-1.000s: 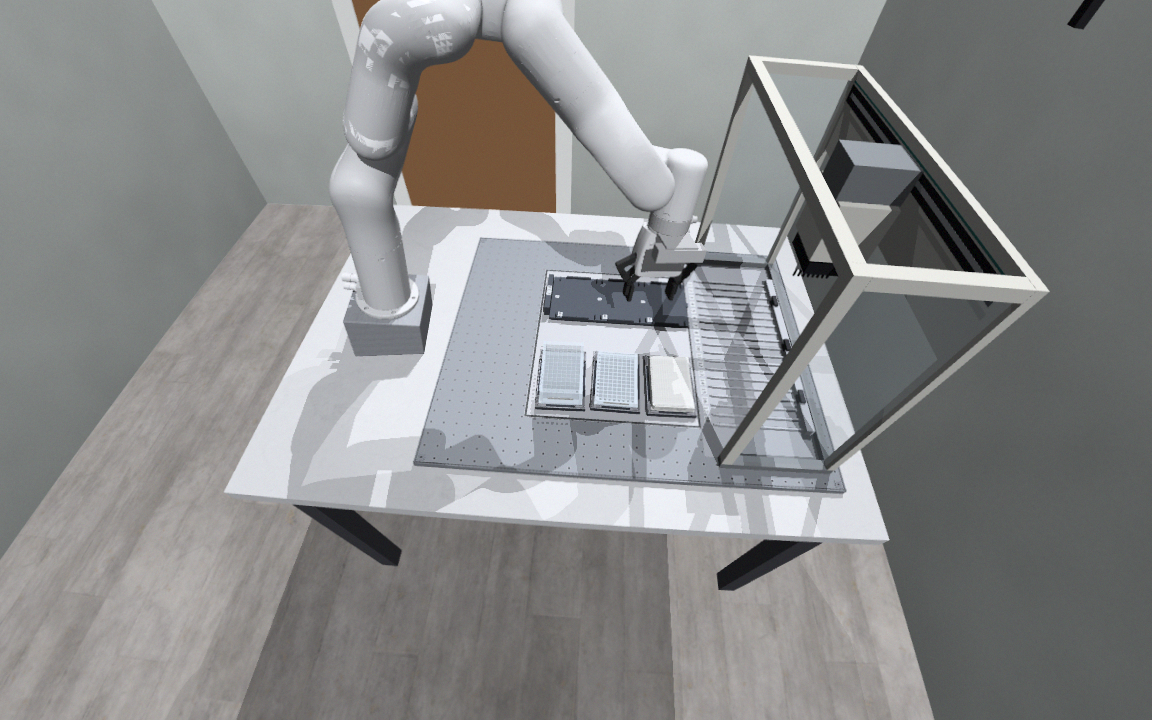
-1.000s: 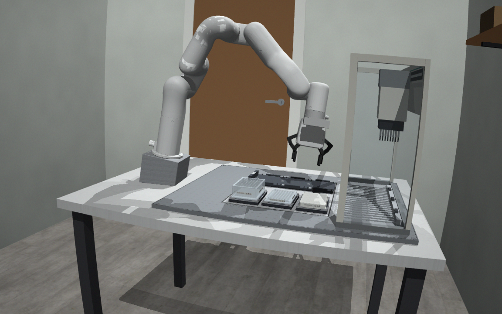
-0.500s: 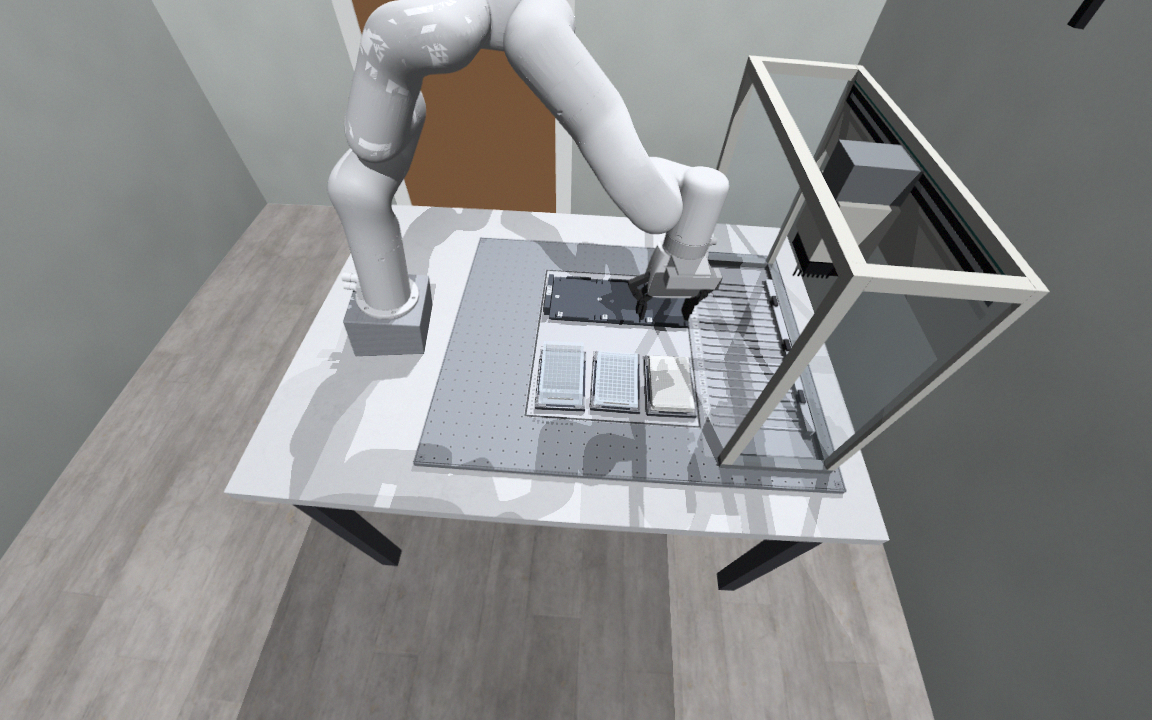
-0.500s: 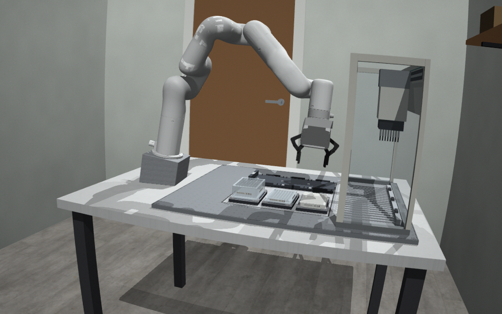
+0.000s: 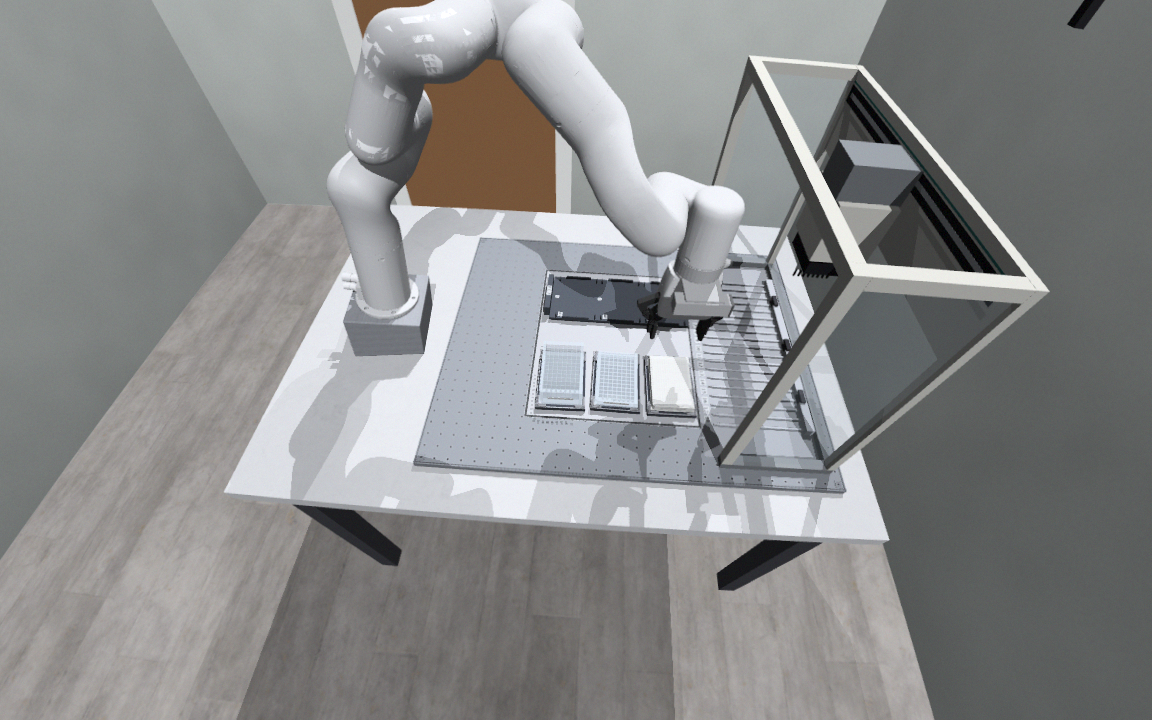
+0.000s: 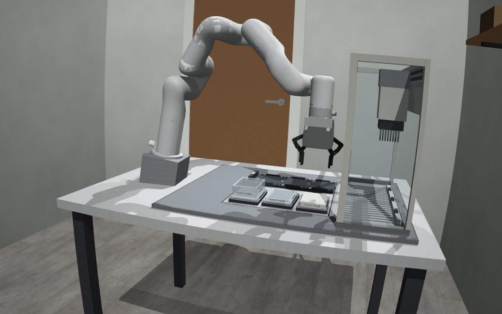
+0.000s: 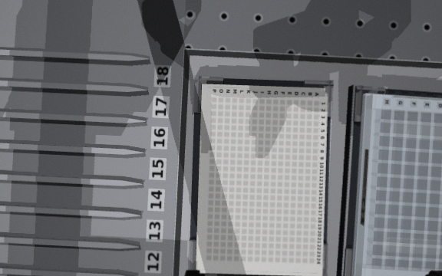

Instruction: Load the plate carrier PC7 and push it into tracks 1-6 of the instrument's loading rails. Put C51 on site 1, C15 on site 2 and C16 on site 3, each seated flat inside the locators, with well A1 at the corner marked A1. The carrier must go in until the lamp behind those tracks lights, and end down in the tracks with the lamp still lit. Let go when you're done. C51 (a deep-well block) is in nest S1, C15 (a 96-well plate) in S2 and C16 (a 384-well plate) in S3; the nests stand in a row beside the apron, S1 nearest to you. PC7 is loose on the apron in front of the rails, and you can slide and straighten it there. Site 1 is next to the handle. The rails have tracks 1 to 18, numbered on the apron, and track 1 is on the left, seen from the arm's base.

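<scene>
- Exterior view, far left: the arm's grey pedestal [image 6: 146, 176] stands on the white table [image 6: 100, 203], with the perforated grey base board [image 6: 198, 191] just to its right.
- On that board three nests stand in a row. The tall clear deep-well block C51 [image 6: 248, 188] is leftmost, the 96-well plate C15 [image 6: 280, 196] sits in the middle, and the white 384-well plate C16 [image 6: 313, 200] is rightmost, just beside the rails.
- Behind the nests the dark carrier PC7 [image 6: 288, 180] lies flat on the apron. No plate shows on the part of it that can be seen, and it lies in front of the rails, not in them.
- The gripper [image 6: 317, 157] hangs well above the board, over the right end of the carrier and near the instrument's frame [image 6: 345, 140]. Its jaws are spread wide and hold nothing.
- Right of that, the loading rails [image 6: 366, 206] run under the frame, and a grey pipetting head [image 6: 392, 99] hangs inside it.
- Wrist view, left to right: rail tips [image 7: 121, 57] with track numbers 12 to 18 [image 7: 158, 169] beside them, then C16 in its nest filling the middle, its column numbers running down its right edge, then part of C15 at the right border.
- Top view: all three plates sit in their nests, touching no part of the gripper.
</scene>
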Controlling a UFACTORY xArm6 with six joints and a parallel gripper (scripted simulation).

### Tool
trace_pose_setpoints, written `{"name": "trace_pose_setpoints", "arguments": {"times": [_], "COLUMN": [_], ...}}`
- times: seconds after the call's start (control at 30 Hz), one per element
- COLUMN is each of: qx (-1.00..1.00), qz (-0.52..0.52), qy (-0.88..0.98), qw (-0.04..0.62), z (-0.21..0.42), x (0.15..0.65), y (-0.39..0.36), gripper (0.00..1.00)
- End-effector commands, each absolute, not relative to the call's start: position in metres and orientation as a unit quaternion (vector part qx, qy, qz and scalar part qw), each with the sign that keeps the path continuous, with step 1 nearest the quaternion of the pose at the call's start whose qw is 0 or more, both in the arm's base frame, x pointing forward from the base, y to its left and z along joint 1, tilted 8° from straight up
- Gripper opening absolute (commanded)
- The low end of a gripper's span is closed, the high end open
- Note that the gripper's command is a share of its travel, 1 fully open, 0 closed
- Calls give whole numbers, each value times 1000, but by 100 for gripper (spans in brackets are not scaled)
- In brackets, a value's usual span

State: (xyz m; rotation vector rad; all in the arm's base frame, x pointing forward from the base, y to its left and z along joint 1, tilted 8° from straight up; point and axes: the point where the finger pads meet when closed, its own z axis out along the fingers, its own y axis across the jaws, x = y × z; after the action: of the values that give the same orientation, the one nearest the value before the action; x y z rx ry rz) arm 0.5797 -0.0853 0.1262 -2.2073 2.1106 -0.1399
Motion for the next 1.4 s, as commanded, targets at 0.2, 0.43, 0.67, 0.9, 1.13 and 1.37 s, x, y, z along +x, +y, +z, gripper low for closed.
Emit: {"name": "trace_pose_setpoints", "arguments": {"times": [0.2, 0.43, 0.67, 0.9, 1.13, 1.37], "qx": [-710, -710, -710, -710, -710, -710], "qz": [-47, -47, -47, -47, -47, -47], "qy": [700, 700, 700, 700, 700, 700], "qw": [59, 59, 59, 59, 59, 59], "z": [137, 137, 137, 132, 124, 112], "x": [589, 589, 589, 590, 591, 593], "y": [-125, -125, -125, -125, -125, -125], "gripper": [100, 100, 100, 100, 100, 100]}}
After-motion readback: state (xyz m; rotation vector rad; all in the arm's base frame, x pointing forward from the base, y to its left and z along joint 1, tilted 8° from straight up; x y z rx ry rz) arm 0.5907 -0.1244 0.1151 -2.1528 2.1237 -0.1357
